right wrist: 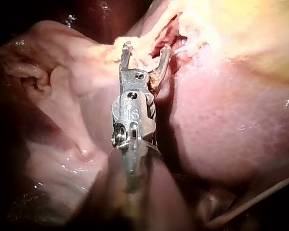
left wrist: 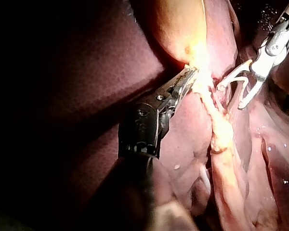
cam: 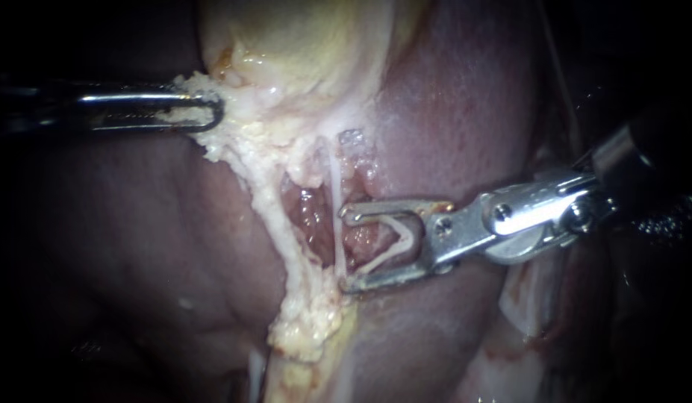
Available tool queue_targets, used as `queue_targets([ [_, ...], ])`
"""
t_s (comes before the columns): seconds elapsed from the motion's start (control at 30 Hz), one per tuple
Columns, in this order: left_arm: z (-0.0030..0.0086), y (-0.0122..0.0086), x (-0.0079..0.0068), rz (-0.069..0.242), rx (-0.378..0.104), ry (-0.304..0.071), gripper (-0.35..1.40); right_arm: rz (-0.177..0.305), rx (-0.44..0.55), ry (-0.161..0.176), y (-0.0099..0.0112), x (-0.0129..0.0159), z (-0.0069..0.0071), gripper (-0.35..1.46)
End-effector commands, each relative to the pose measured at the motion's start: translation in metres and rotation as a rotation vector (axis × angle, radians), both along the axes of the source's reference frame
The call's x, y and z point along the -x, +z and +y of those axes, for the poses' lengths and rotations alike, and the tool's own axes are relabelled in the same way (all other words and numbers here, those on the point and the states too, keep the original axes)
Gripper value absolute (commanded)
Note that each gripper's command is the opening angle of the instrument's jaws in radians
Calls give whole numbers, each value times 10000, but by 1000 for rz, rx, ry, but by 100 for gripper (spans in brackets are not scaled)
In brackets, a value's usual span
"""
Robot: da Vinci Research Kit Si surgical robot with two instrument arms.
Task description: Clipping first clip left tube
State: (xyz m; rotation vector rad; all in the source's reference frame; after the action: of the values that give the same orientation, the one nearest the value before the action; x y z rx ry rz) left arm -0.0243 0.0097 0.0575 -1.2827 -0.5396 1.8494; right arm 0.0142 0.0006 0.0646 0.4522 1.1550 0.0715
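Two jobs were split between your instruments. Your left instrument was clamped on the fatty tissue at the gallbladder's lower edge, seemingly to keep the thin pale tube taut and bare. Your right instrument held an unclosed clip between wide-set jaws, the tips just reaching that tube, nothing squeezed yet.

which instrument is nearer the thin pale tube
The right instrument: its jaws, holding a clip, just reach the tube; the left instrument grips fatty tissue off to the side.
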Motion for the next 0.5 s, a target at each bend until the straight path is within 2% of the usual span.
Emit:
queue_targets([
  [0.03,0,-1,0,0,0,0,-35,1,-3,-4,2,-5,-2,50],
  [0.23,0,-2,1,1,0,-1,-35,8,-13,-17,12,-25,-10,50],
  [0.37,0,-2,1,1,-1,-1,-35,32,-35,-17,15,-32,-12,50],
  [0.5,0,-2,1,1,-1,-1,-35,58,-53,-32,15,-35,-12,49],
])
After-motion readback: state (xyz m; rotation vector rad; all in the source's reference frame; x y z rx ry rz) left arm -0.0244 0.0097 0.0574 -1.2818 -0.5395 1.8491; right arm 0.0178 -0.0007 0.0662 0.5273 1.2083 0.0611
